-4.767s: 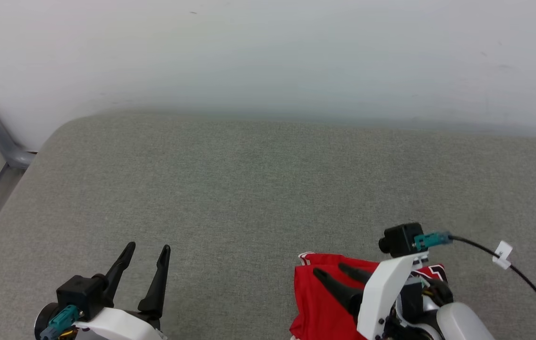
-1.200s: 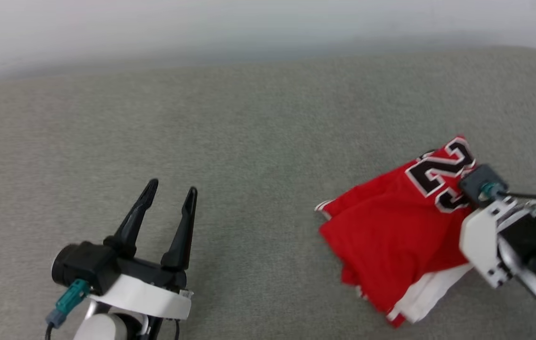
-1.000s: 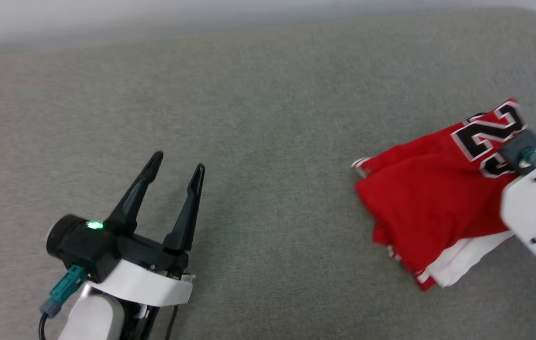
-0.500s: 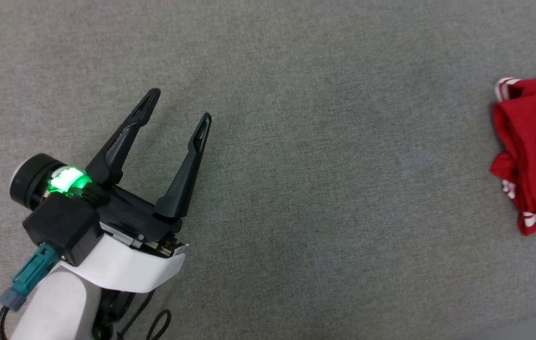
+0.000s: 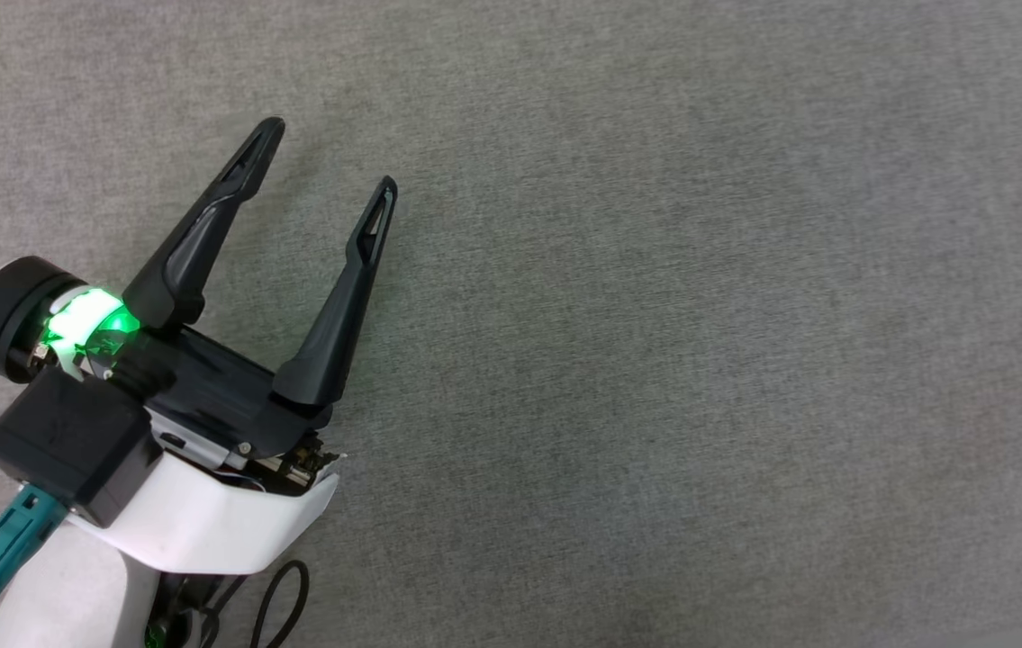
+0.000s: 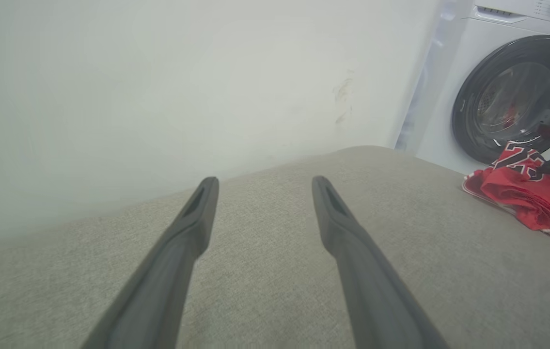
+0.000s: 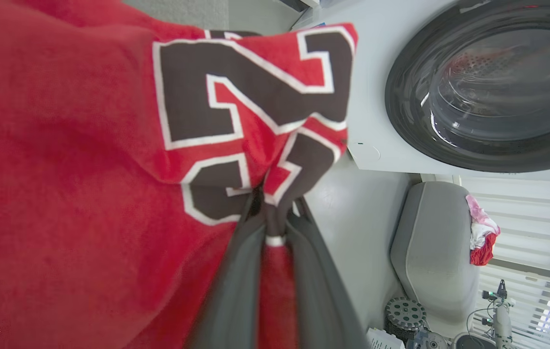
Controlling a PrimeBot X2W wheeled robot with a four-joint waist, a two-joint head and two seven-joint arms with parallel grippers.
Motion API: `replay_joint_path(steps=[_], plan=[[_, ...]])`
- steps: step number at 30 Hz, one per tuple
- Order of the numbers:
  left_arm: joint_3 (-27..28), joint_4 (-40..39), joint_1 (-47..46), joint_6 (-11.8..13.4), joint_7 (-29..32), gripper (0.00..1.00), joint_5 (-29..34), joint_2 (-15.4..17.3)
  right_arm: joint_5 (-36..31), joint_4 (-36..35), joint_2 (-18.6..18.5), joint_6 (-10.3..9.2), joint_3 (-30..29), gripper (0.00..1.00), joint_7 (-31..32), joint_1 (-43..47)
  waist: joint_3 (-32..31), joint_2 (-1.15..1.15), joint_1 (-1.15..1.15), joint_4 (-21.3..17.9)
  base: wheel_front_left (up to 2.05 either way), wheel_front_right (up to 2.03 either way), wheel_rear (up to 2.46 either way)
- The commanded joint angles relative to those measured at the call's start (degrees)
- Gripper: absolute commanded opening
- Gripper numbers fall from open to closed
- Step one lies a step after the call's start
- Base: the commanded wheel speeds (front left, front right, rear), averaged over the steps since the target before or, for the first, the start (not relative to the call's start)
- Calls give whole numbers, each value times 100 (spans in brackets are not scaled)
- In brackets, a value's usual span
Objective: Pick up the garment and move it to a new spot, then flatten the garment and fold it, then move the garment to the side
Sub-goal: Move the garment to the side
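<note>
The head camera has swung on since half a second ago, and the left gripper (image 5: 326,155) looms larger, jaws spread above the grey cushion (image 5: 655,360). At the cushion's right edge the garment (image 6: 522,194) lies bunched, with the right gripper (image 7: 276,206) pinching its numbered fold. A washing machine (image 6: 512,97) stands beyond. The garment's right part is cut off.

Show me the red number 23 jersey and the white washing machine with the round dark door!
red number 23 jersey (image 7: 61,169): right wrist view, on the plain red cloth.
white washing machine (image 6: 517,97): left wrist view, on the round door glass.
</note>
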Motion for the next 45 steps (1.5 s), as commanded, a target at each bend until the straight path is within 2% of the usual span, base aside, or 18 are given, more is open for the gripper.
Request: replay_joint_path(steps=[1, 7, 8, 15, 23, 29, 37, 45], plan=[[21, -32, -62, 22, 1, 100, 15, 11, -92, 66, 65, -11, -95, 0, -59, -116, 38, 0, -1, 29, 0, 0, 0], [6, 10, -11, 56, -36, 100, 10, 23, -383, 185, 300, -11, -400, 0, -133, -160, -3, 0, -1, 51, 0, 0, 0], [-4, 43, 2, 59, -49, 100, 4, 13, -416, 171, 342, -11, -438, 100, -131, -156, -39, 0, -1, 53, 0, 0, 0], [-21, 389, 133, 108, -276, 100, -70, -79, -586, -164, 467, -11, -451, 100, -265, -93, -465, 0, -1, 85, 0, 0, 0], [130, 1129, 529, 223, -670, 100, -300, -247, -109, -991, 719, -11, -109, 100, -404, 125, -1395, 0, -1, 227, 0, 0, 0], [304, 1577, 875, 312, -827, 100, -470, -386, 482, -1908, 1116, -11, 160, 100, -487, 491, -2034, 0, -1, 433, 0, 0, 0], [437, 2047, 1344, 375, -891, 100, -596, -562, 1189, -3121, 1835, -10, 355, 100, -785, 1273, -2718, 0, -1, 745, 0, 0, 0], [483, 2373, 1677, 370, -919, 100, -633, -762, 1636, -3774, 2706, -10, 449, 100, -1284, 2219, -3201, 0, -1, 996, 0, 0, 0]])
